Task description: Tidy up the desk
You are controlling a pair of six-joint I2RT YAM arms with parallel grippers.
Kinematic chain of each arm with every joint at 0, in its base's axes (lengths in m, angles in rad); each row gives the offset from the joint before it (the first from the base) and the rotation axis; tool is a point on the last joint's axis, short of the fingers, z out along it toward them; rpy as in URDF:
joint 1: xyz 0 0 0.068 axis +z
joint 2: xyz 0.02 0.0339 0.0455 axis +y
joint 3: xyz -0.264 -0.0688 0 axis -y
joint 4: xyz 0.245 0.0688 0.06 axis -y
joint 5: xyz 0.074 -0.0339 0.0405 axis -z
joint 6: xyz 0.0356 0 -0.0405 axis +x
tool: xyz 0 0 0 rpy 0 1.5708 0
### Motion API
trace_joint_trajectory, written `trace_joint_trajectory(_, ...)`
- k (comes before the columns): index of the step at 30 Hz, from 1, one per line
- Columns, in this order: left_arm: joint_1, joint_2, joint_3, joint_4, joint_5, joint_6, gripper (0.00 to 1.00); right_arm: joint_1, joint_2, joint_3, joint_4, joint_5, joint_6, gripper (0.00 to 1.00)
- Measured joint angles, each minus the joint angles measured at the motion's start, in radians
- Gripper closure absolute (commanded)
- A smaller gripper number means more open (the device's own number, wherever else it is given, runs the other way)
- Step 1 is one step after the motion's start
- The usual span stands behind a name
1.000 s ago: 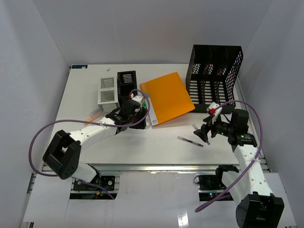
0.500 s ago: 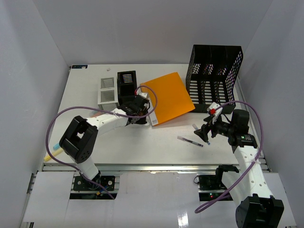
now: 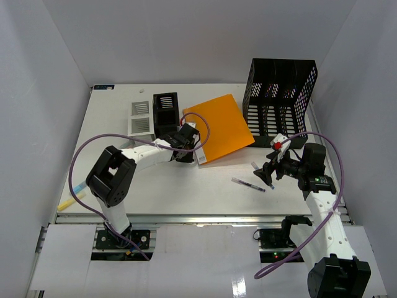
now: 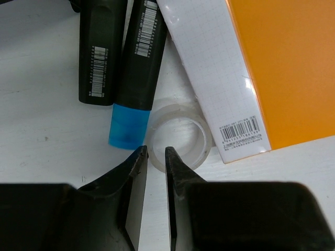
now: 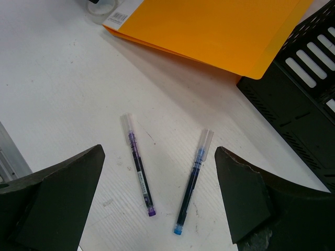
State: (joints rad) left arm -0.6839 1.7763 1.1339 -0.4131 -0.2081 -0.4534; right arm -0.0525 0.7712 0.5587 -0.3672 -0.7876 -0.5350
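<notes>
So the desk (image 3: 186,192) is the white top filling the whole walled box, rail at the front, and the orange folder (image 3: 217,127) sits about mid-desk toward the back. I'll place everything off that.

Far left of the folder, near the front-left edge, there's a yellowish highlighter-looking thing (image 3: 68,198); too small to be sure. Closer in, at the folder's left, sit a white and a black organiser box (image 3: 153,113).

Right at the folder's near-left corner is the left gripper (image 4: 155,157). Its jaws are almost together and straddle the near wall of a clear tape ring (image 4: 178,110), which touches the folder's own white gridded edge strip. Two dark markers (image 4: 120,57) lie just left of the ring. Can't tell if the wall is actually pinched yet.

To the folder's front-right, the right gripper (image 5: 159,151) hovers with jaws spread wide over a purple pen (image 5: 139,167) and a blue pen (image 5: 191,183). A black mesh basket (image 3: 280,93) stands at the folder's right.

My read: it's the tape pickup step. Next it needs a firm squeeze and a straight lift without dragging the markers or the folder.
</notes>
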Motion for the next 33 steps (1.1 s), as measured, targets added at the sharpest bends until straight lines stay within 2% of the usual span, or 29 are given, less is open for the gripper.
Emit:
trace_joint_trajectory(12,-0.004,0.050,0.029,-0.035,-0.013,0.000,0.71,0.000,0.000,0.000,0.000,0.003,0.000,0.07)
trace_joint_trajectory(13,-0.005,0.054,0.031,-0.039,-0.013,0.000,0.74,0.000,0.000,0.000,0.000,0.003,0.000,0.08)
trace_joint_trajectory(16,-0.008,0.066,0.041,-0.050,-0.013,0.002,0.92,0.000,0.000,0.000,0.000,0.003,0.000,0.08)
trace_joint_trajectory(18,-0.010,0.068,0.045,-0.054,-0.015,0.002,1.00,0.000,0.000,0.000,0.000,0.003,0.000,0.08)
trace_joint_trajectory(26,-0.037,0.036,0.052,-0.097,-0.023,0.013,1.00,0.000,-0.007,0.000,0.000,0.005,0.000,0.08)
trace_joint_trajectory(30,-0.042,-0.064,0.082,-0.151,-0.044,0.032,1.00,0.000,-0.013,0.000,0.000,0.005,0.000,0.08)
trace_joint_trajectory(33,-0.039,-0.151,0.162,-0.183,-0.079,0.054,1.00,0.000,-0.013,0.000,0.000,0.006,0.000,0.08)
